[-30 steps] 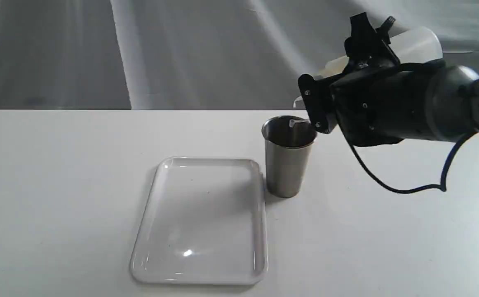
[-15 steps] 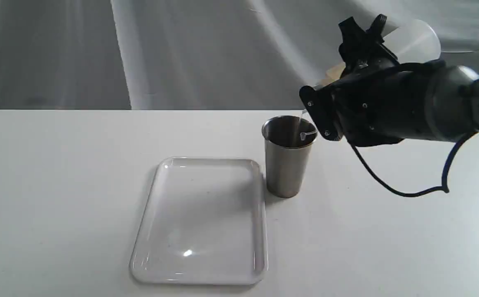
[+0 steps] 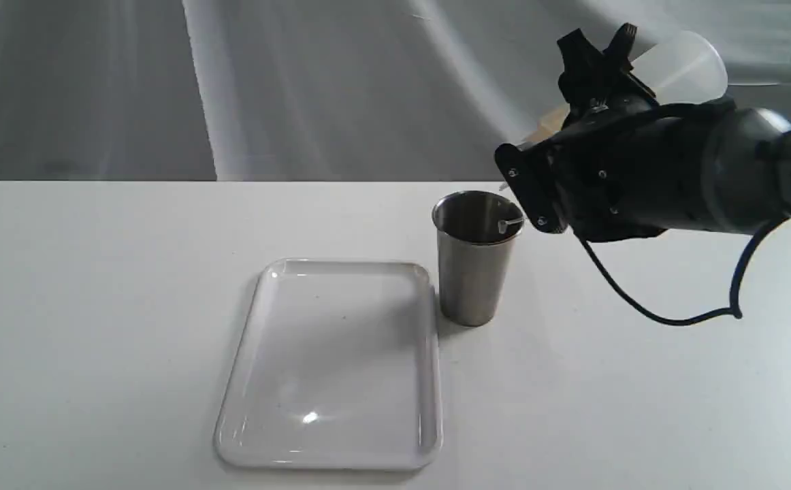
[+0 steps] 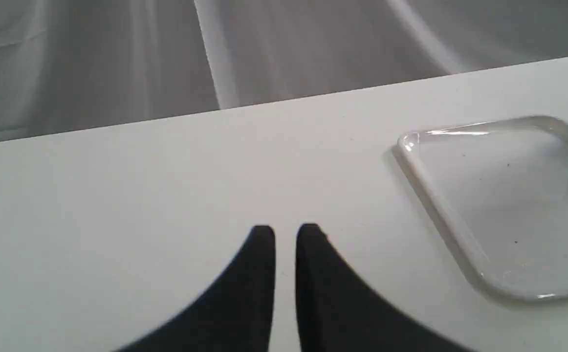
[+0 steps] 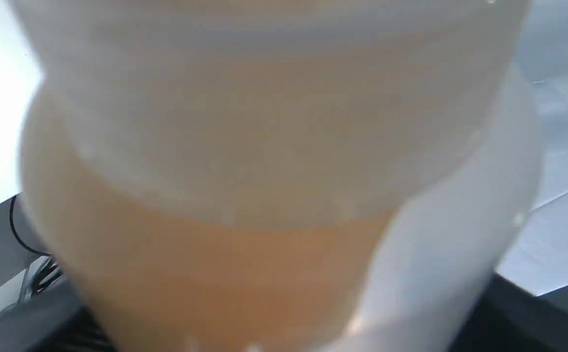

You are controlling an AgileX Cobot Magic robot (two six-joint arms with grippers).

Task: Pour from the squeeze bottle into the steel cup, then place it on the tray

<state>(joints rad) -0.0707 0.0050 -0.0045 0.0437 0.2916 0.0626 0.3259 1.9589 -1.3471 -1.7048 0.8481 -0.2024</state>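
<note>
My right gripper (image 3: pixel 600 51) is shut on the squeeze bottle (image 3: pixel 681 64), which is tipped steeply with its base high and its nozzle end down towards the steel cup (image 3: pixel 472 279). The nozzle is hidden behind the black wrist. The tethered cap (image 3: pixel 506 224) dangles just inside the cup's rim. In the right wrist view the bottle (image 5: pixel 245 205) fills the picture, amber liquid in it. The white tray (image 3: pixel 232 381) lies flat just left of the cup, with nothing on it. My left gripper (image 4: pixel 285 234) hovers over bare table left of the tray (image 4: pixel 435 195), shut and holding nothing.
The white table (image 3: pixel 96 306) carries only the tray and the cup. A grey cloth backdrop (image 3: pixel 300 88) hangs behind its far edge. A black cable (image 3: pixel 668 316) loops down from my right wrist, above the table to the right of the cup.
The bottle tipped steeper, its base rising slightly. The dangling cap swung from the cup's middle down towards its right rim. A thin streak above the cup half a second ago no longer shows.
</note>
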